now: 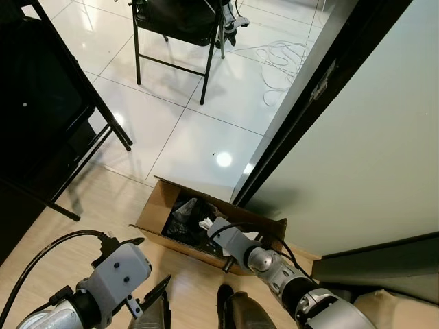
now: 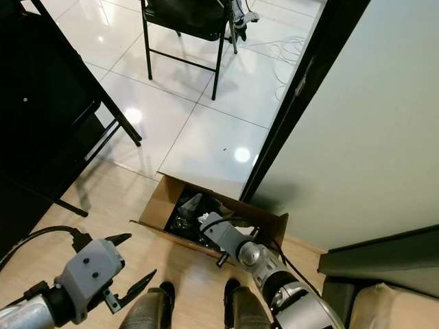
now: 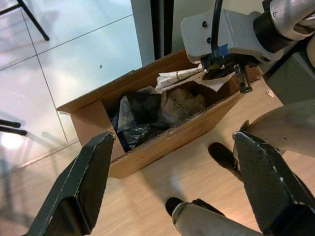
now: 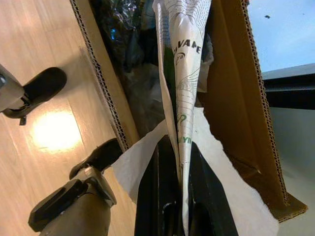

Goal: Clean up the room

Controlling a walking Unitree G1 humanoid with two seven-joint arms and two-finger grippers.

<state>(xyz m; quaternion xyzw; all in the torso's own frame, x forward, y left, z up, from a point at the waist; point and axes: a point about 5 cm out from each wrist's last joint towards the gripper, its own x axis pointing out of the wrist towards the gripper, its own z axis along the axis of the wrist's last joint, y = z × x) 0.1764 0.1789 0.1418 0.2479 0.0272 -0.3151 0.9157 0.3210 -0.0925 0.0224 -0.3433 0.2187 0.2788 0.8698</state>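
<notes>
right tool is pinching a folded printed paper, its long axis running straight out from the fingertips over the open cardboard box. the box is sitting on the wood floor directly under this tool, already holding dark wrappers, so a release should drop the paper inside. left tool is hovering spread wide, empty, just short of the box.

Open brown cardboard box on wood floor, beside dark door frame, flaps up. Inside: crumpled black plastic bags and pale wadded paper. White printed paper wrapper, folded lengthwise, green and black lettering, hangs into box, pinched at one end.
</notes>
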